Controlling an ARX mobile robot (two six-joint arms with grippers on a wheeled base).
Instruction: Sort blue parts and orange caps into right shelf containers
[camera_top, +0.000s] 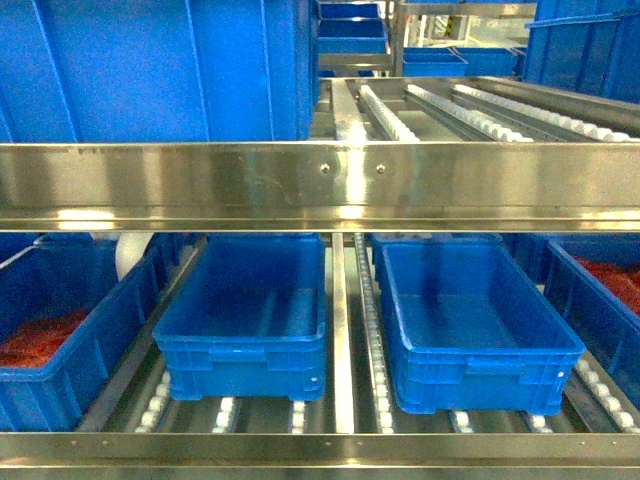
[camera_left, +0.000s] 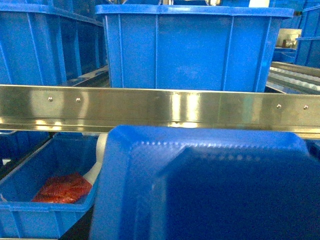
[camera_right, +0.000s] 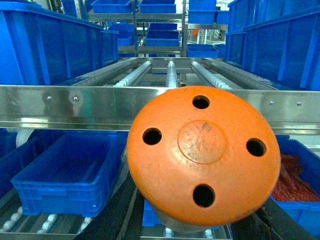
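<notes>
In the right wrist view an orange cap (camera_right: 202, 155), round with four holes, fills the middle of the frame. My right gripper (camera_right: 200, 222) is shut on it, with a dark finger (camera_right: 107, 215) showing on each side below. In the left wrist view a blue part (camera_left: 200, 185) with a raised rim fills the lower frame, hanging in front of the camera. It hides my left gripper's fingers. Two empty blue containers (camera_top: 240, 365) (camera_top: 480, 375) stand side by side on the lower shelf in the head view. Neither gripper shows in the head view.
A steel shelf rail (camera_top: 320, 185) crosses in front at mid height. Bins holding red pieces stand at far left (camera_top: 60, 380) and far right (camera_top: 600, 320). A big blue crate (camera_top: 150, 70) sits on the upper shelf, beside white roller tracks (camera_top: 390, 115).
</notes>
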